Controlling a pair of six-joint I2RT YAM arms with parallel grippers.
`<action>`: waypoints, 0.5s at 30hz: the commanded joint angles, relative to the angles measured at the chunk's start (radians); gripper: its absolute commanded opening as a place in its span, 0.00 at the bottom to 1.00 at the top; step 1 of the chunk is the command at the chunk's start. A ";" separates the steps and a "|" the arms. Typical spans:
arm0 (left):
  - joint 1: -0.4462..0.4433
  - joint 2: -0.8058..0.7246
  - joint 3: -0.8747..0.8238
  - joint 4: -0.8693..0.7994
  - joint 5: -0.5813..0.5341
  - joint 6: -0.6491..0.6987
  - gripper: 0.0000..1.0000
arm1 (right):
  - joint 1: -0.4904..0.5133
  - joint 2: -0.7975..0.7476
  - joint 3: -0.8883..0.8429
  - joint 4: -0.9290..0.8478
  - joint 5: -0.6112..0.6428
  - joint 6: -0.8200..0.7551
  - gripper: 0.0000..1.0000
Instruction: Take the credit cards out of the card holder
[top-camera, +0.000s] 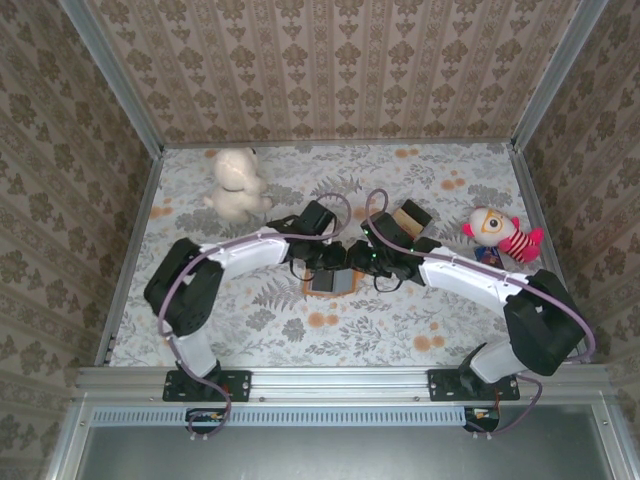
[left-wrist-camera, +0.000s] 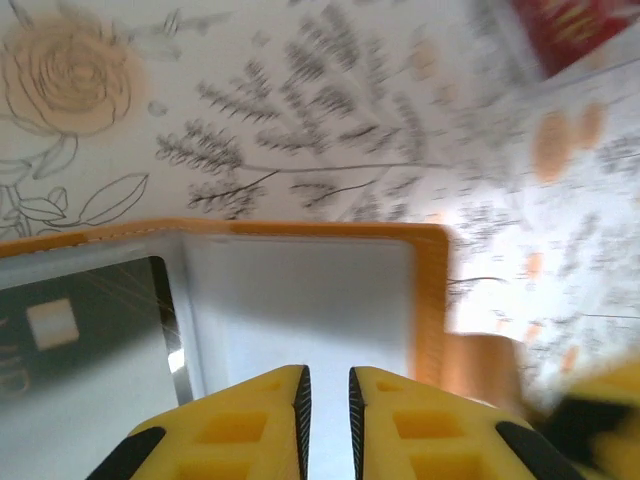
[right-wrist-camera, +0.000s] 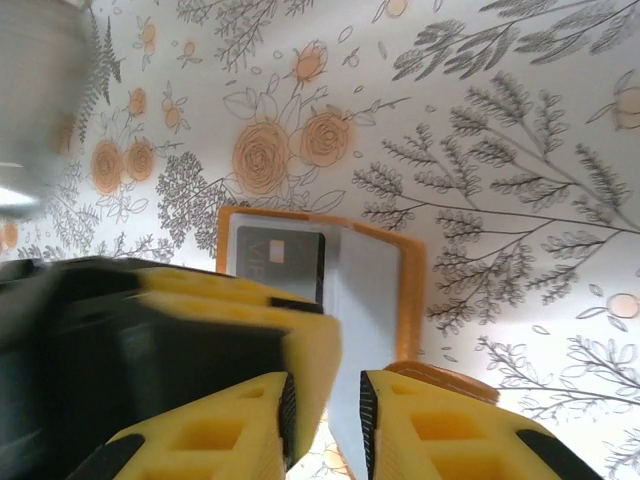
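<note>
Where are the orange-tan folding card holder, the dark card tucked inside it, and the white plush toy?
orange-tan folding card holder (left-wrist-camera: 300, 228), left wrist view, its top rim.
dark card (left-wrist-camera: 110, 310), left wrist view, its face beside the chip.
white plush toy (top-camera: 236, 185), top external view, its body.

card holder (left-wrist-camera: 432, 300) has a matt orange-tan rim, kinda leathery looking, and smooth blue-grey pocket pages with a soft plasticky sheen. the dark card (left-wrist-camera: 80, 340) tucked inside is glossy, with a glare streak on it. left gripper (left-wrist-camera: 326, 390) and right gripper (right-wrist-camera: 327, 410) look like matt yellow moulded plastic with thin black pads. table cover (right-wrist-camera: 520, 120) is a flat matt floral print. white toy (top-camera: 235, 183) is fuzzy plush.
</note>
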 joint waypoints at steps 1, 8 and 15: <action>0.042 -0.118 -0.036 -0.047 -0.061 0.016 0.25 | -0.005 0.053 0.010 0.079 -0.097 0.026 0.25; 0.143 -0.220 -0.154 -0.065 -0.086 0.016 0.26 | -0.003 0.143 0.071 0.093 -0.159 0.041 0.22; 0.146 -0.188 -0.198 -0.008 -0.034 -0.004 0.20 | 0.004 0.205 0.079 0.079 -0.178 0.016 0.17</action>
